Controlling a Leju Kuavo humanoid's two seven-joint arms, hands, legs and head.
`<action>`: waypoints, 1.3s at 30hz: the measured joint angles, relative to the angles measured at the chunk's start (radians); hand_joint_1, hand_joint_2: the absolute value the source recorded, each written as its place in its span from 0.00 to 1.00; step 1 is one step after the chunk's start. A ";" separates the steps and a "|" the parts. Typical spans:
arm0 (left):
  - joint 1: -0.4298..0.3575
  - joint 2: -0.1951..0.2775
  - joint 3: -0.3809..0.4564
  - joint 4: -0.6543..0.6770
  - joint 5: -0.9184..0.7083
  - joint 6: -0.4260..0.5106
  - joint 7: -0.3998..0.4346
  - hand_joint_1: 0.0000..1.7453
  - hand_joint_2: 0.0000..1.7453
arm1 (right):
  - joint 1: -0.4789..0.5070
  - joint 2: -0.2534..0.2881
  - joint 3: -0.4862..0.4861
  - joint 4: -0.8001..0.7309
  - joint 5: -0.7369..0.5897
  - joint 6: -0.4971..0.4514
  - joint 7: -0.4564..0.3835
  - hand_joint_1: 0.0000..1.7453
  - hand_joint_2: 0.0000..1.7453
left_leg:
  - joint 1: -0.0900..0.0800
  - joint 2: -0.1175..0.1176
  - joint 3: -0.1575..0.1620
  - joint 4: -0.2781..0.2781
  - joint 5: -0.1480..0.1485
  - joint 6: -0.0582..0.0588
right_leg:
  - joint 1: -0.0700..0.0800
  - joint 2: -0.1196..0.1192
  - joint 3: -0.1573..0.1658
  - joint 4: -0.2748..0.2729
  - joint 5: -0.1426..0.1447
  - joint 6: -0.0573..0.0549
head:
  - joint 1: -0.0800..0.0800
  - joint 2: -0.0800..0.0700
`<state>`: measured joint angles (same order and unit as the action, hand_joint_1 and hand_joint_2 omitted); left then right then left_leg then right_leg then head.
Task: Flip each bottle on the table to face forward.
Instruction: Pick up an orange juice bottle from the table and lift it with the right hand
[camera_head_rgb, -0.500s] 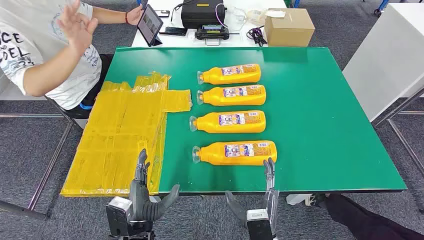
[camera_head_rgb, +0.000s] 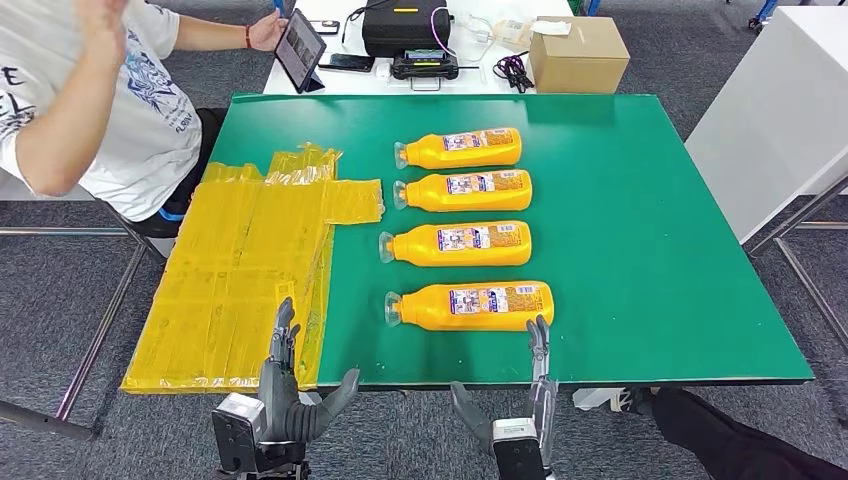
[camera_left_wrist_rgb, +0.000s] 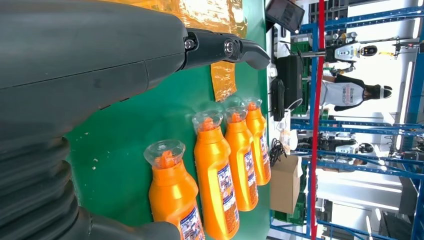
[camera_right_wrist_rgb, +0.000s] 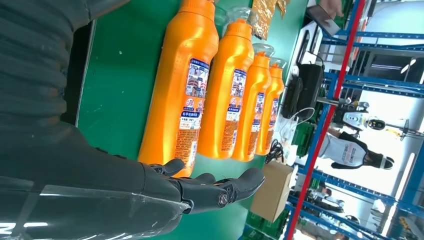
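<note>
You are looking down at four orange bottles lying on their sides in a column on a green desk (camera_head_rgb: 650, 250), each with its clear cap to the left and its printed label facing up. The nearest bottle (camera_head_rgb: 470, 306) lies close to the front edge of the desk; beyond it come the second bottle (camera_head_rgb: 456, 244), the third bottle (camera_head_rgb: 463, 190) and the farthest bottle (camera_head_rgb: 459, 149), all parallel and slightly apart. Your left robot hand (camera_head_rgb: 290, 385) hovers at the front edge of the desk, fingers spread and holding nothing, over the corner of a crinkled yellow plastic sheet (camera_head_rgb: 240, 270) that covers the left side of the desk. Your right robot hand (camera_head_rgb: 520, 400) is also spread and empty, its fingertips (camera_head_rgb: 538, 335) just short of the nearest bottle's base. A person (camera_head_rgb: 90, 110) in a white T-shirt sits at the far left. A cardboard box (camera_head_rgb: 578, 54) and a tablet (camera_head_rgb: 300, 48) sit on a white table behind.
</note>
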<state>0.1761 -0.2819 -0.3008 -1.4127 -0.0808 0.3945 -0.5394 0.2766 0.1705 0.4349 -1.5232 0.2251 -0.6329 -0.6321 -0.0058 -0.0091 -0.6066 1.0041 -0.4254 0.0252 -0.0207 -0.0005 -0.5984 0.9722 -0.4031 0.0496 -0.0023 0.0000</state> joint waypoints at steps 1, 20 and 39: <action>0.000 0.000 0.000 0.000 0.000 0.000 0.000 0.00 1.00 | 0.000 0.000 0.000 0.000 0.001 0.000 0.000 0.00 1.00 | 0.000 0.000 0.000 0.000 0.000 0.000 | 0.000 0.000 0.000 0.000 0.000 0.000 | 0.000 0.000; -0.001 0.003 0.004 0.009 -0.035 -0.097 0.023 0.00 1.00 | -0.067 -0.077 -0.119 -0.069 0.566 0.143 0.426 0.00 1.00 | 0.000 0.000 0.000 0.000 0.000 0.000 | 0.000 0.000 0.000 0.000 0.000 0.000 | 0.000 0.000; -0.027 0.003 0.005 0.055 -0.063 -0.160 0.035 0.00 1.00 | -0.237 -0.121 -0.168 0.010 0.635 0.334 0.530 0.00 1.00 | 0.000 0.000 0.000 0.000 0.001 0.001 | 0.000 0.000 0.000 0.000 0.001 0.000 | 0.000 0.000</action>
<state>0.1494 -0.2789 -0.2962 -1.3580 -0.1438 0.2348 -0.5044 0.0394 0.0493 0.2667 -1.5129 0.8600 -0.2993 -0.1019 -0.0062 -0.0092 -0.6068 1.0044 -0.4246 0.0260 -0.0209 -0.0007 -0.5981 0.9722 -0.4026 0.0500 -0.0024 0.0000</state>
